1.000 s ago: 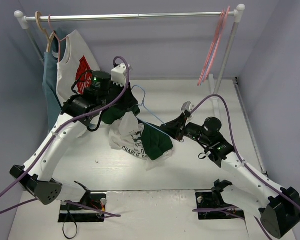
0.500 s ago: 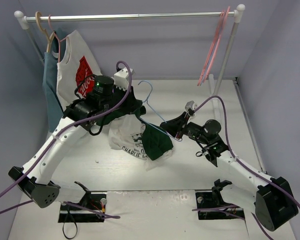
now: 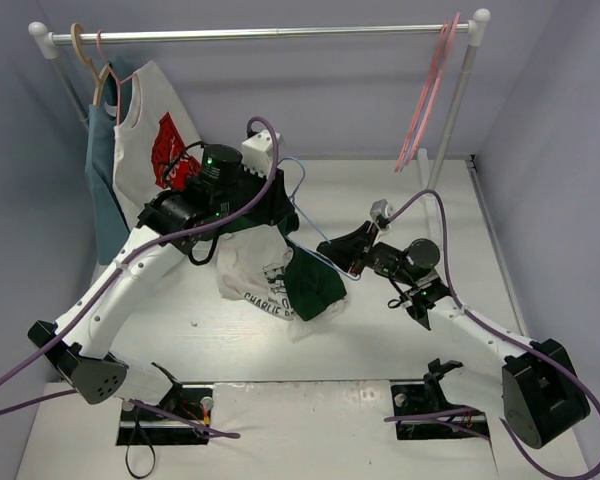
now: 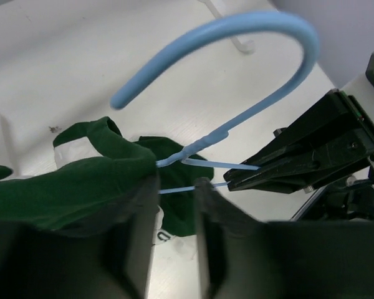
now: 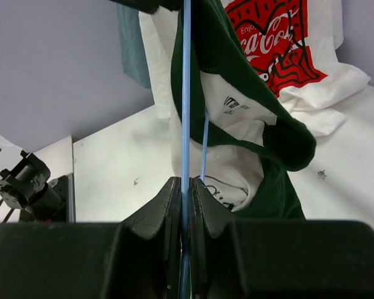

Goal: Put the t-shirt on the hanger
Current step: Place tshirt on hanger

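Note:
The t-shirt (image 3: 260,275) hangs bunched at mid table, white body down, one green sleeve (image 3: 315,285) on the table. The light blue hanger (image 3: 320,258) runs through its green collar, hook up at the back. My right gripper (image 3: 332,250) is shut on the hanger's wire (image 5: 186,93), seen edge-on at its jaws (image 5: 187,184). My left gripper (image 3: 270,205) is at the collar under the hook (image 4: 255,18). Its fingers (image 4: 174,187) stand apart with table showing between them. Green cloth (image 4: 81,187) drapes over the left finger. The right gripper (image 4: 299,156) is just beyond.
A clothes rail (image 3: 280,33) spans the back. Pink hangers (image 3: 425,90) hang at its right end by the upright post (image 3: 455,100). At its left hang a white shirt with a red graphic (image 3: 155,150), a blue-grey garment (image 3: 102,180) and a tan hanger (image 3: 100,85).
My left gripper has moved right with the collar, closer to the hook. My right gripper has hardly moved, still on the hanger wire.

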`<action>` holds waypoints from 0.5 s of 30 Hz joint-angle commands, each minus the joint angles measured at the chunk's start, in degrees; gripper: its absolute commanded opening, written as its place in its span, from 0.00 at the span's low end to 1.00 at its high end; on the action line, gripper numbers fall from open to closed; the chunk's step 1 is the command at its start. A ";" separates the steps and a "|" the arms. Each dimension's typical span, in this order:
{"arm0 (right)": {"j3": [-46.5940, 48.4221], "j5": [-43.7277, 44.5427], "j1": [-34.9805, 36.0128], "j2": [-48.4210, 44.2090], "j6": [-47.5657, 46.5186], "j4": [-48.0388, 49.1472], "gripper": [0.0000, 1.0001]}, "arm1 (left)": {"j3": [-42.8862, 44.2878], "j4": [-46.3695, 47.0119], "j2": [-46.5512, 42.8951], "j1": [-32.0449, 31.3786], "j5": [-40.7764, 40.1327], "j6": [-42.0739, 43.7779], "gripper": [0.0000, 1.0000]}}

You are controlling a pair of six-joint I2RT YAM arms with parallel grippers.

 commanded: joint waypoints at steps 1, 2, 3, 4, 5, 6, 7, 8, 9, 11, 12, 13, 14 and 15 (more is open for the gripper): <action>0.60 -1.17 -0.55 -0.24 0.49 11.12 0.00 | 5.15 -0.92 -1.45 -0.65 -1.63 1.67 0.34; 0.25 -1.17 -0.73 -0.15 0.49 11.47 0.00 | 5.76 -2.14 -1.80 -0.65 -2.51 1.94 0.38; 0.24 -1.25 -0.90 -0.07 0.75 11.65 0.00 | 5.94 -2.85 -2.85 -0.56 -3.39 2.72 0.45; 0.07 -1.34 -1.25 0.02 0.84 11.82 0.00 | 6.20 -3.73 -3.47 -0.65 -4.53 3.34 0.47; -0.02 -1.78 -1.43 0.20 0.93 12.17 0.00 | 6.47 -5.57 -4.00 -0.65 -7.15 4.13 0.50; -0.02 -1.96 -1.61 0.28 1.02 12.35 0.00 | 6.38 -6.63 -5.13 -0.65 -8.48 5.88 0.52; -0.02 -2.22 -1.78 0.55 1.19 12.53 0.00 | 6.30 -7.86 -5.58 -0.65 -9.97 6.85 0.53; -0.11 -2.74 -1.87 0.72 1.20 12.70 0.00 | 5.95 -10.05 -5.93 -0.56 -11.38 7.82 0.53; 0.06 -3.01 -1.96 0.99 1.28 12.96 0.00 | 5.68 -10.85 -6.81 -0.47 -13.40 9.92 0.53; 0.15 -3.89 -2.13 1.51 1.46 13.49 0.00 | 4.54 -12.17 -7.43 -0.38 -15.43 11.78 0.58; 0.24 -4.24 -2.22 1.78 1.55 13.58 0.00 | 3.84 -12.44 -7.69 -0.21 -17.00 13.70 0.59; 0.42 -4.68 -2.31 2.13 1.55 13.58 0.00 | 3.49 -12.61 -7.69 0.05 -17.54 14.85 0.59; 0.42 -4.86 -2.22 2.22 1.64 13.67 0.00 | 3.13 -12.44 -7.52 0.84 -17.89 15.73 0.59; 0.51 -5.29 -2.22 2.31 1.64 13.84 0.00 | 2.96 -12.35 -6.91 1.54 -17.55 17.22 0.59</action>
